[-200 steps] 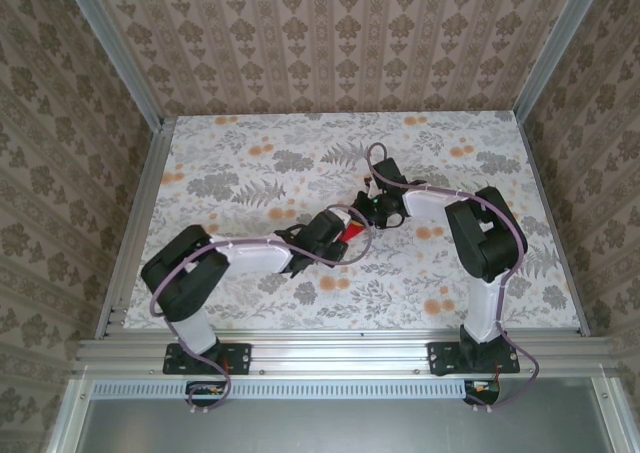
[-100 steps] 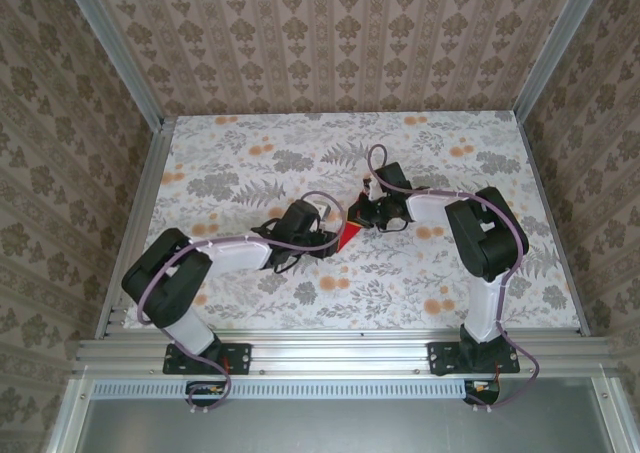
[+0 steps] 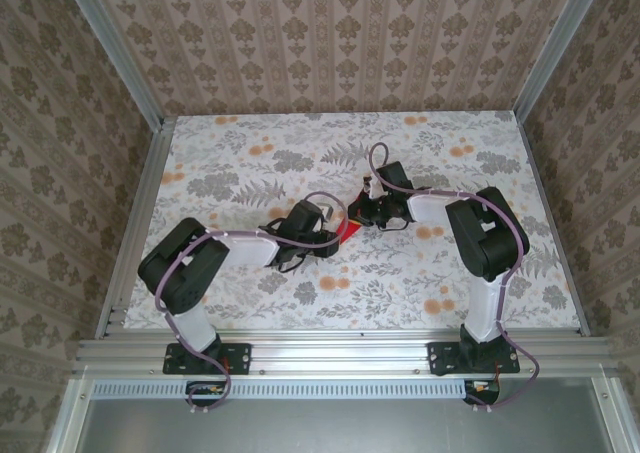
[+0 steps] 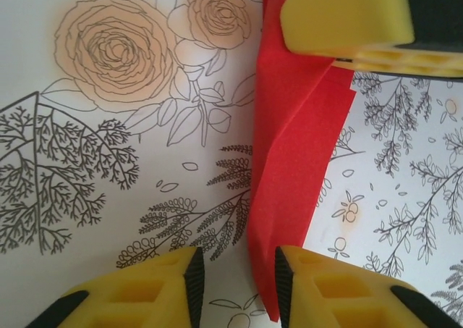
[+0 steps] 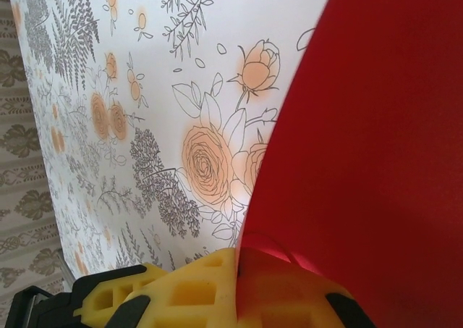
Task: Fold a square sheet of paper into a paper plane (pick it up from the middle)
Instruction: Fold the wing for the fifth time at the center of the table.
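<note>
The red sheet of paper (image 3: 347, 230) is folded into a narrow layered strip near the middle of the table. My right gripper (image 3: 363, 213) is shut on its far end, and in the right wrist view the red paper (image 5: 376, 140) rises from between the closed yellow fingers of that gripper (image 5: 239, 292). My left gripper (image 3: 326, 229) is at the strip's near end. In the left wrist view it (image 4: 239, 288) stands open with the paper's pointed tip (image 4: 278, 198) between the jaws, close against the right pad (image 4: 283, 288). The right gripper's yellow finger (image 4: 347, 17) sits at the strip's top.
The floral table cover (image 3: 250, 173) stretches wide to the left and back. Aluminium rails (image 3: 330, 348) border the near edge and both sides, with wallpapered walls behind. The two arms meet at the centre, with their elbows out to either side.
The left arm turned its gripper a little, almost in place. Its jaws have narrowed around the paper's near tip. The right gripper keeps its hold on the paper.
</note>
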